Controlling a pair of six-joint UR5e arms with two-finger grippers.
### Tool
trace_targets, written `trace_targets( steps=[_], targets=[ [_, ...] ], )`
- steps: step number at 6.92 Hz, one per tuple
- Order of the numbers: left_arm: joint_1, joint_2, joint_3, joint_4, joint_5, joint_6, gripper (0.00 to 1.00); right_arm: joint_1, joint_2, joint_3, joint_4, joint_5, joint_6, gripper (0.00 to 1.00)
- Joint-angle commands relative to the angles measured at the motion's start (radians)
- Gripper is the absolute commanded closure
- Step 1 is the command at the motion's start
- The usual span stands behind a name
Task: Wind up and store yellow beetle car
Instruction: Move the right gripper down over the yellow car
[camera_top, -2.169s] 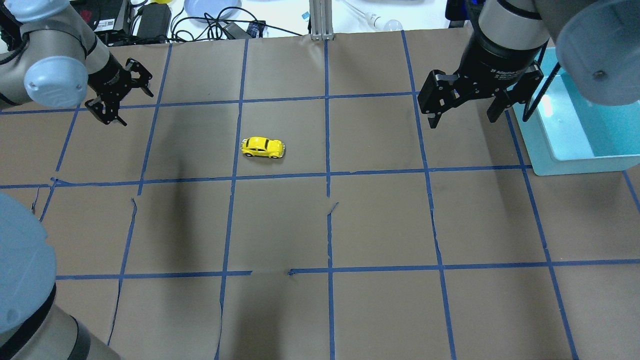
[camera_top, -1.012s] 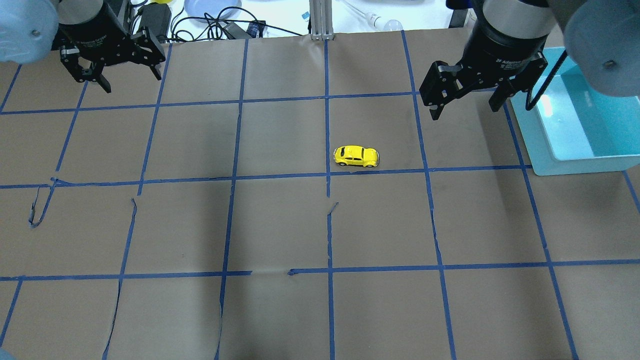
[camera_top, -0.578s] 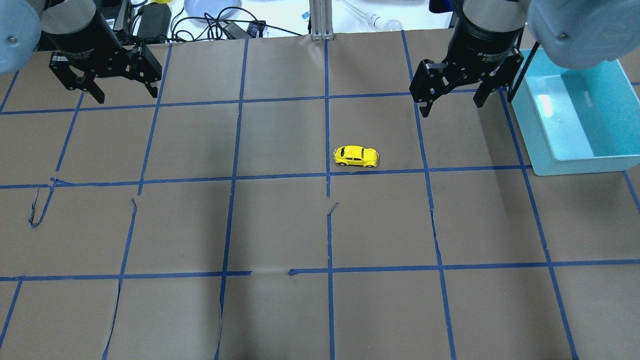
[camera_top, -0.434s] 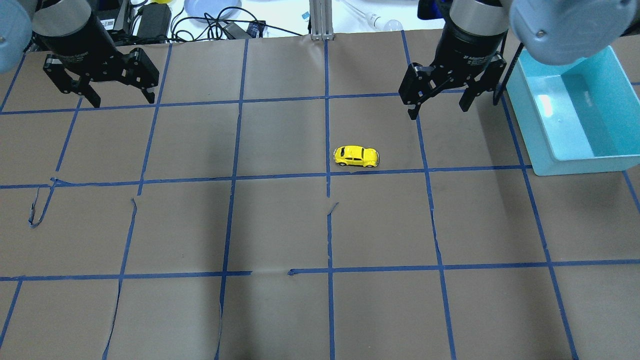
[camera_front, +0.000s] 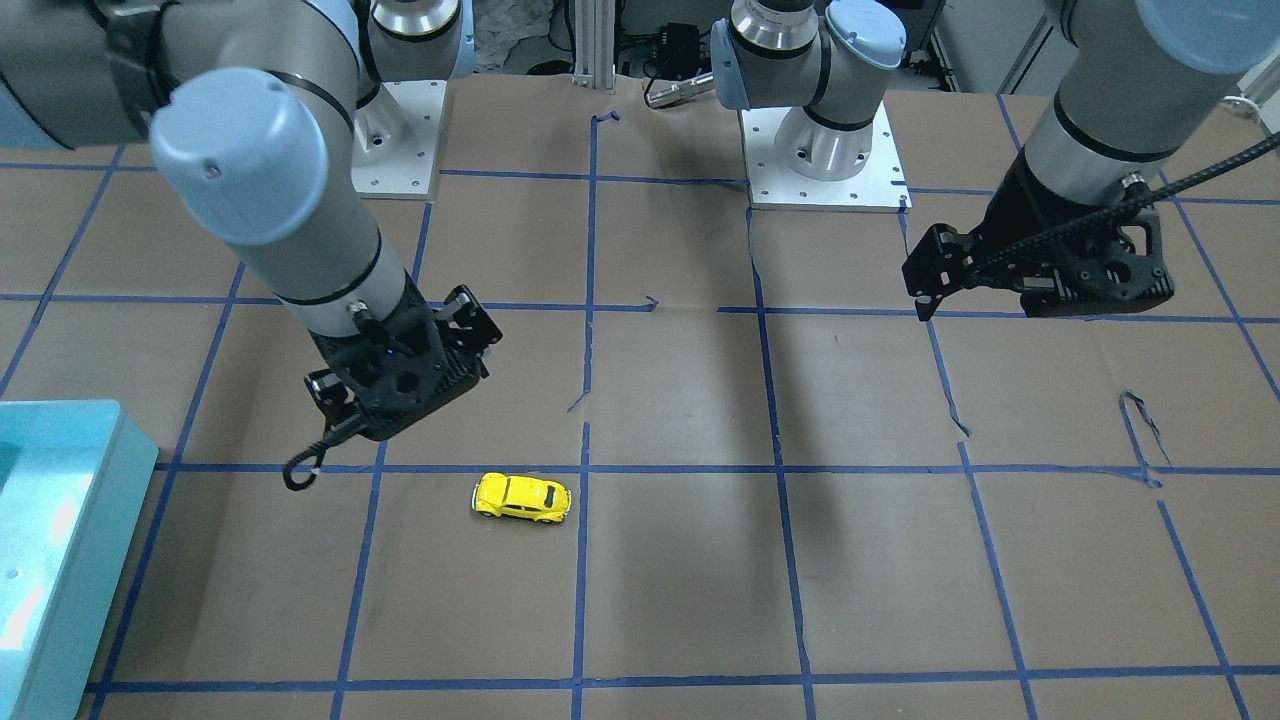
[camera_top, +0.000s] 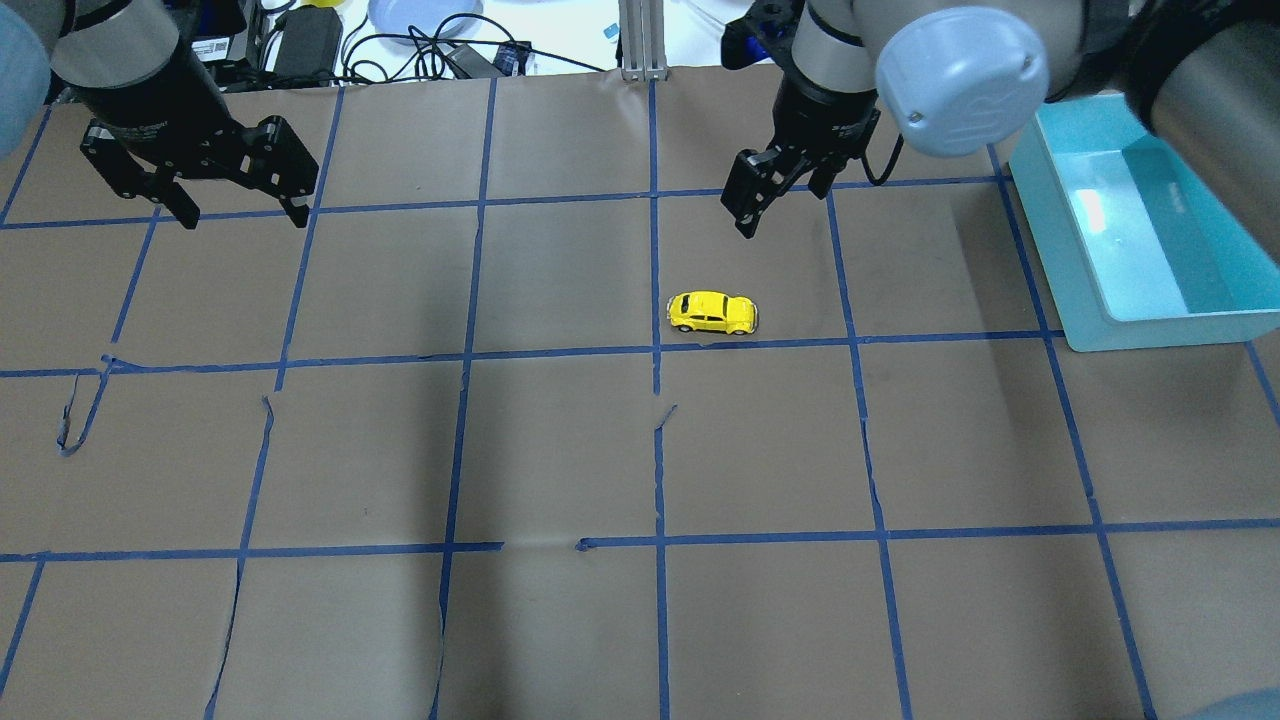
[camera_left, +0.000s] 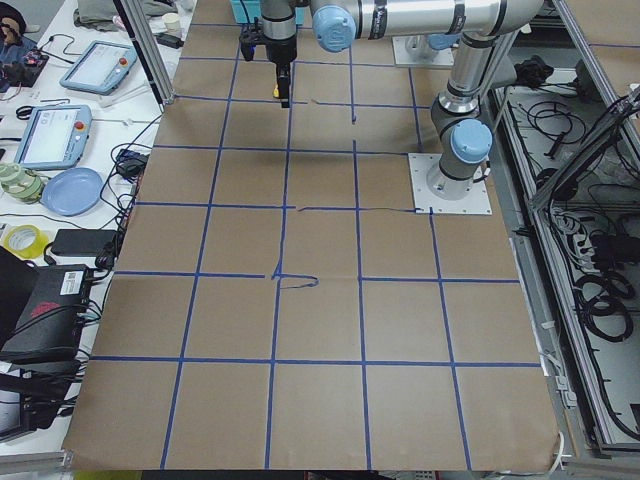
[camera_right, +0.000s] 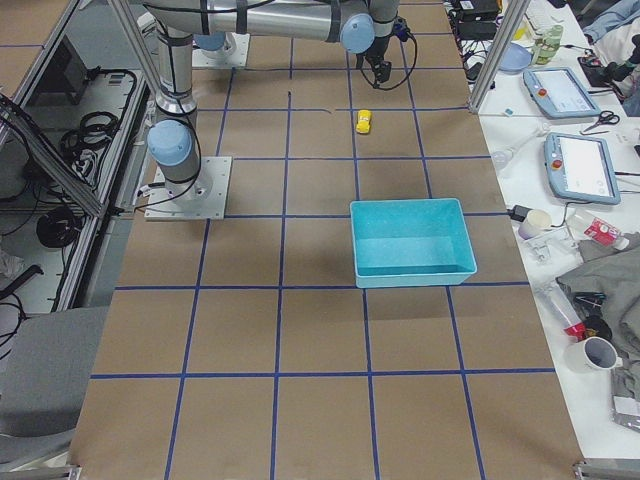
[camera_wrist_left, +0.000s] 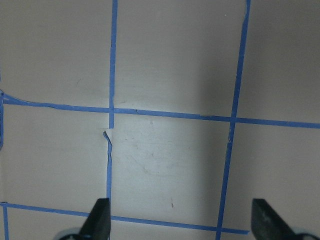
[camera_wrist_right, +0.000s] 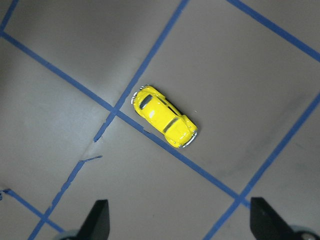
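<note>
While the right gripper (camera_top: 775, 195) hung over the table with its jaws spread wide and nothing in them, the yellow beetle car (camera_top: 712, 313) sat on its wheels on the brown paper, not touching either finger. From the right wrist camera the car (camera_wrist_right: 164, 116) showed up ahead of the open jaws, roughly in line with the gap between the two fingertips (camera_wrist_right: 100, 220) and a bit closer to the one on that view's left. It lay at a diagonal to the jaw line, right along a strip of blue tape (camera_wrist_right: 210, 175) with its wheels just beside it. In the overhead view the gripper was near the car but clearly apart from it, on the side farther from the robot.

The left gripper (camera_top: 243, 205) was way off from the car, over by the other end of the table. Its jaws were also wide open and empty. Its wrist camera only caught brown paper and the blue tape grid (camera_wrist_left: 170, 116) past the two fingertips (camera_wrist_left: 100, 220), with a small break in the tape out ahead of the finger on the view's left.

A teal bin (camera_top: 1140, 330) sat off to the outer side of the right gripper's jaws, well apart from the car. Its inside looked bare from the right side camera (camera_right: 412, 275).
</note>
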Motion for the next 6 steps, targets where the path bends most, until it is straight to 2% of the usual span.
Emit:
trace_targets(
  steps=[1, 2, 4, 5, 6],
  targets=[
    [-0.040, 0.003, -0.004, 0.003, -0.001, 0.033, 0.00, 0.104, 0.091, 0.045, -0.126, -0.012, -0.241, 0.00],
    [-0.042, 0.004, -0.005, 0.006, -0.004, 0.035, 0.00, 0.106, 0.102, 0.092, -0.184, -0.057, -0.435, 0.00],
    [-0.045, 0.001, -0.007, 0.009, -0.039, 0.032, 0.00, 0.106, 0.107, 0.196, -0.291, -0.098, -0.573, 0.00],
    [-0.043, 0.001, -0.008, 0.011, -0.037, 0.036, 0.00, 0.106, 0.131, 0.242, -0.360, -0.084, -0.585, 0.00],
    [-0.043, 0.001, -0.008, 0.011, -0.039, 0.033, 0.00, 0.106, 0.162, 0.240, -0.450, -0.079, -0.648, 0.02]
  ],
)
